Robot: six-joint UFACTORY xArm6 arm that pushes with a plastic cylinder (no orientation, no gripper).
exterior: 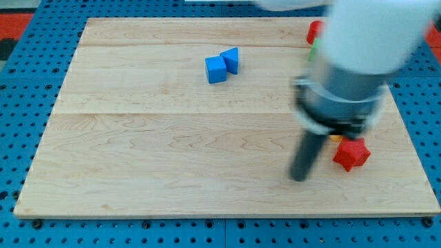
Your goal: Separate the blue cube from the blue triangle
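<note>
The blue cube (216, 69) sits on the wooden board (172, 151) near the view's top centre. The blue triangle (231, 60) touches its upper right side. My tip (299, 177) moves low over the board at the view's lower right, far below and to the right of both blue blocks. The rod is blurred.
A red star-shaped block (352, 153) lies just right of my tip. A bit of yellow block (335, 138) peeks out under the arm. A red block (314, 31) and a sliver of green block (311, 52) show at the top right, mostly hidden by the arm.
</note>
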